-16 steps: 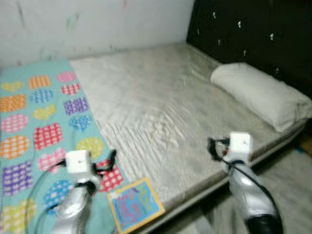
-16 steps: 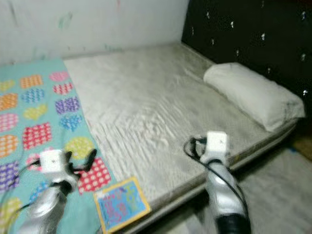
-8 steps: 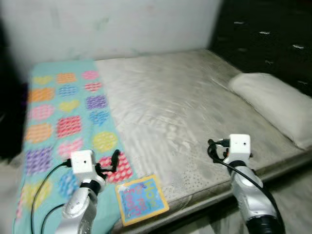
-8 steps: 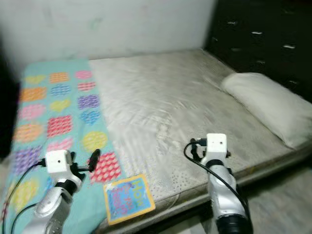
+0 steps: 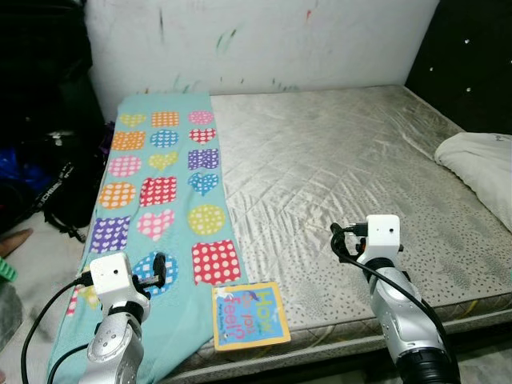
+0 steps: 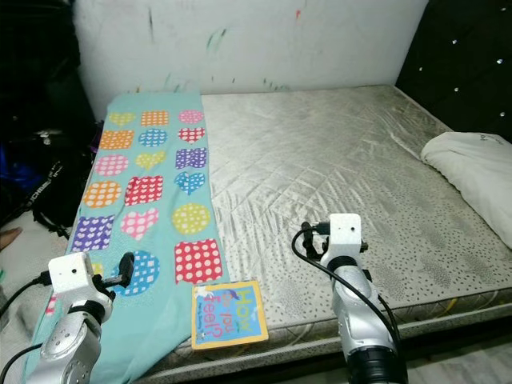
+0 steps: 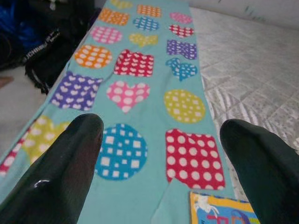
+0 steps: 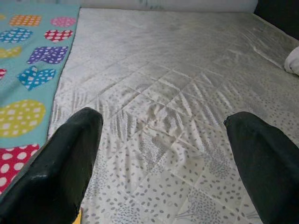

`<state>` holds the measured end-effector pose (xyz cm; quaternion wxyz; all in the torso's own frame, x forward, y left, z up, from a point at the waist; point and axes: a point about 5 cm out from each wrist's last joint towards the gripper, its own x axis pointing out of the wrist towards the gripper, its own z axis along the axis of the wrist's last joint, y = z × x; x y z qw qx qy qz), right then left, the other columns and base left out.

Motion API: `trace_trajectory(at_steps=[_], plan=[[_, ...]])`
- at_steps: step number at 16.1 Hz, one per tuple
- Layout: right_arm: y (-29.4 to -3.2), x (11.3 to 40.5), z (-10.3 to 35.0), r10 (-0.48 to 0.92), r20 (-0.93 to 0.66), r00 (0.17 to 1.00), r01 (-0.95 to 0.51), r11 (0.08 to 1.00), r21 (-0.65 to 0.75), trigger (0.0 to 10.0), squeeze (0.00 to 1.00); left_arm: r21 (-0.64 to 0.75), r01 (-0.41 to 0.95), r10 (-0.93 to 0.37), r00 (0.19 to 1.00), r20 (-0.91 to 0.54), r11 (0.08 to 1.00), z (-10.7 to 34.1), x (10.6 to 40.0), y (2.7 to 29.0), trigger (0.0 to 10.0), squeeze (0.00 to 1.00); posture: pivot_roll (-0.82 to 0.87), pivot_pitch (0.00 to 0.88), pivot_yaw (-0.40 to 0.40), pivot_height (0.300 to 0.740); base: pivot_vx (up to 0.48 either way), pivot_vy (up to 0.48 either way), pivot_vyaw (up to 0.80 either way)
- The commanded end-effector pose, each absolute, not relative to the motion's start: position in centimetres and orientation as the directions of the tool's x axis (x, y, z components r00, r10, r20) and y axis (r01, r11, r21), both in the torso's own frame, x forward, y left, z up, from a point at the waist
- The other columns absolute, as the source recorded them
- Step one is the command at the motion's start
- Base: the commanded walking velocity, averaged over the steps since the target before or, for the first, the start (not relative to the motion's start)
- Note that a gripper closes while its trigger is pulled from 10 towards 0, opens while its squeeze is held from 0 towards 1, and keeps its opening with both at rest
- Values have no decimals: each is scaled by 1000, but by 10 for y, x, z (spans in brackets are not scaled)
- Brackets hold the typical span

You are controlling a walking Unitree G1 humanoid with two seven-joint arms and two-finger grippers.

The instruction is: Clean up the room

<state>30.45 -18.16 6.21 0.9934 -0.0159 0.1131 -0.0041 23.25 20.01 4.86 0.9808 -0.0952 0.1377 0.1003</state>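
Since the earlier frames the whole view has swung to the robot's left; this is the camera turning, the things on the bed [image 5: 360, 160] did not move; the pillow [image 5: 480, 164] now sits at the right edge and dark bags [image 5: 48, 176] on the floor have come into sight.

The book [image 5: 250, 314] lies flat at the near edge of the mattress, partly on the blanket [image 5: 160, 192], which has coloured hearts and circles. The left gripper [image 7: 159, 154] hovers over the blanket, fingers spread wide and holding nothing; the book is just to the right of it. The right gripper [image 8: 163, 149] hovers over the bare sheet, also wide and empty.

The book seems the next thing to tidy. It lies flat and thin, so the fingers may slide over the cover; a push could send it off the edge to the floor. The fingers may also pinch the blanket together with it and drag the blanket.
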Motion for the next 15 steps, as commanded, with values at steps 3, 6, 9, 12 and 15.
trace_trajectory(at_steps=[3,6,9,12,15], plan=[[-176,308,71,10,-189,982,-15,1000,-27,10000,0,-206,-168,101,949,-298,964,50,232,192,10000,0,-65,0,-35,740,0,0,0],[-175,306,71,29,-190,981,-32,999,-8,10000,0,-179,-99,45,957,-286,979,52,226,189,10000,0,-63,0,-34,740,0,0,0],[-171,300,68,72,-199,977,-71,997,11,10000,0,-136,-111,72,961,-266,984,55,223,201,10000,0,-61,0,-32,740,0,0,0],[-168,296,65,100,-207,973,-94,995,36,10000,0,-130,-106,69,962,-265,986,54,220,202,10000,0,-58,0,-34,740,0,0,0],[-163,298,68,133,-193,972,-136,991,-2,10000,0,-135,-94,56,963,-263,986,52,223,197,10000,0,-60,0,-37,740,0,0,744]])
